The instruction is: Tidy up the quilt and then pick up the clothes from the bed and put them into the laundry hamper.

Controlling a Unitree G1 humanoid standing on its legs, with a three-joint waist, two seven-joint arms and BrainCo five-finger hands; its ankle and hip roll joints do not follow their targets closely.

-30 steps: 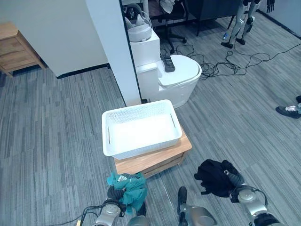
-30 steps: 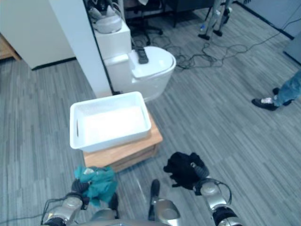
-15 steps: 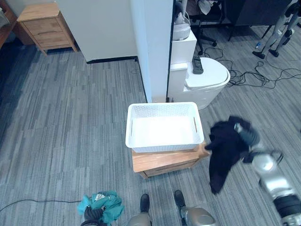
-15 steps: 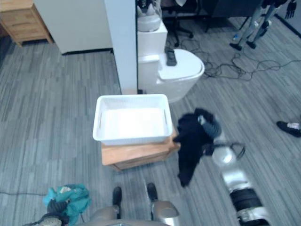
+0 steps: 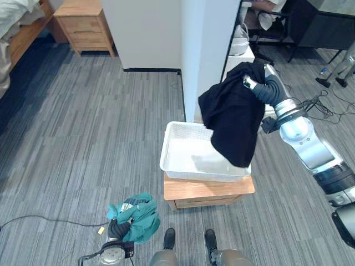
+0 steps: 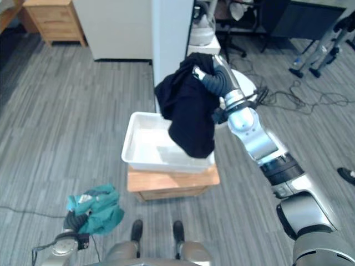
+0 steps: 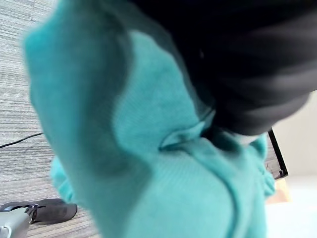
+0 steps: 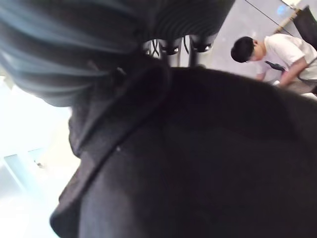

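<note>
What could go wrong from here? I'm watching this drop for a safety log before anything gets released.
The black garment held in the right hand hangs over the white hamper's right rim, so part may drape outside or slide to the floor. The hamper sits on a small wooden stand; a tug on snagged cloth might shift it. The left hand holds the teal garment low by the floor, where it could drag.

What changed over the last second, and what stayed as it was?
The right hand lifted the black garment from low beside the robot to high over the white basket, where it hangs unreleased. The left hand stays low, clutching the teal garment. The basket remains empty on its wooden stand. The camera shifted.
</note>
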